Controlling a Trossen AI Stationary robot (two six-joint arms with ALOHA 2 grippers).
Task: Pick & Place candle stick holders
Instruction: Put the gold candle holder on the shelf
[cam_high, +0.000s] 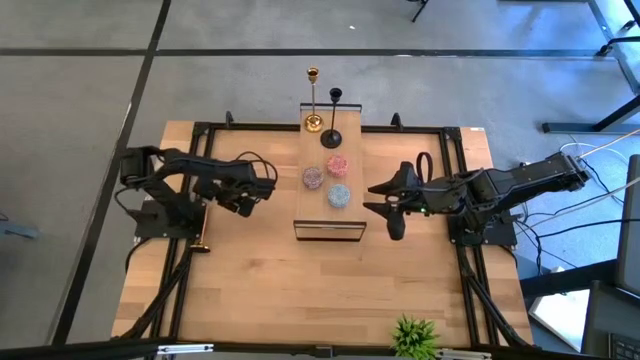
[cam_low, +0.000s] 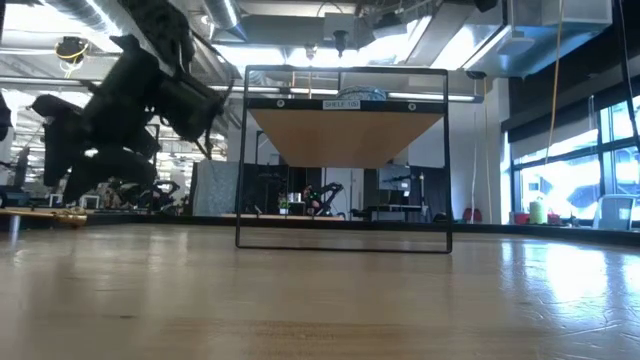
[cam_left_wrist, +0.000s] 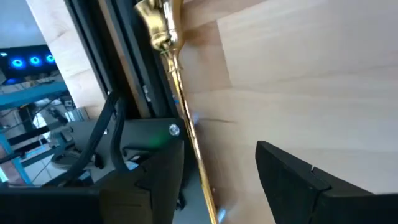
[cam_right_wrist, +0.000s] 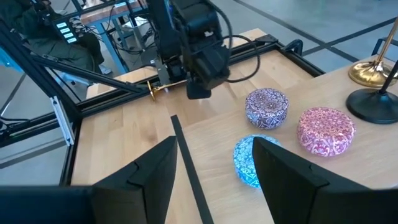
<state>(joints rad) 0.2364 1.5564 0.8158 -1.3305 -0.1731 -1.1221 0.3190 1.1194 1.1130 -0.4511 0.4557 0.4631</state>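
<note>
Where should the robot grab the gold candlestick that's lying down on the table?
By the thin stem, near its middle, coming straight down. The gold candlestick lies flat on the table, and the left gripper has an open finger on either side of it.

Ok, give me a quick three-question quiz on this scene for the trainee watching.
1. How many holders stand upright on the shelf?
2. True or false: the left gripper is shut on the lying gold candle stick holder.
3. Which tin lies nearest the right gripper: pink, purple or blue?
Key: 1. Two: a gold one, a black one. 2. False: its fingers are open. 3. The blue tin.
</note>
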